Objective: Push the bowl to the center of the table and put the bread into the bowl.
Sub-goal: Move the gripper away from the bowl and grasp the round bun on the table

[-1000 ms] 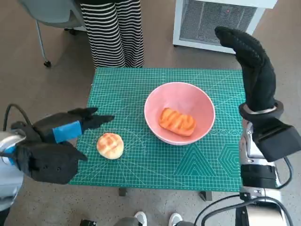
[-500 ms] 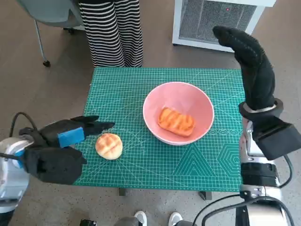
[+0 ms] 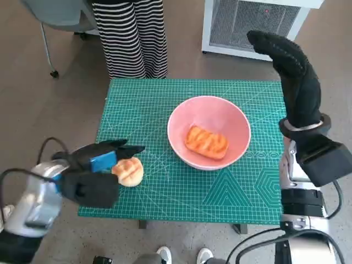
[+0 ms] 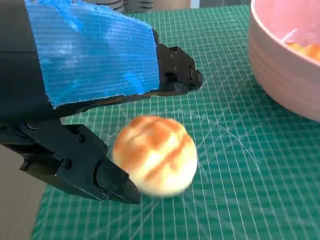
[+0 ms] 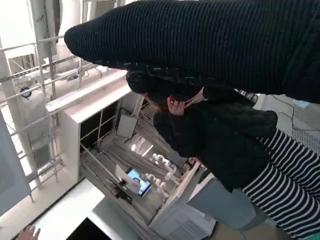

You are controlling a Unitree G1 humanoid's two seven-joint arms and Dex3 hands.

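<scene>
Left wrist view shows the blue-taped left hand with spread fingers flanking the round golden bread roll on the green gridded counter, the pink ceramic bowl beyond them, while the gloved right hand hangs raised, holding nothing.

A green gridded cutting mat covers the counter. Beyond the mat's far edge a person in black-and-white striped trousers stands on the brown floor. Left of that person is a grey chair on castors. Right of the person, still beyond the mat, stands a white unit with a grille front. Below the mat's near edge, the toes of two white shoes show.
</scene>
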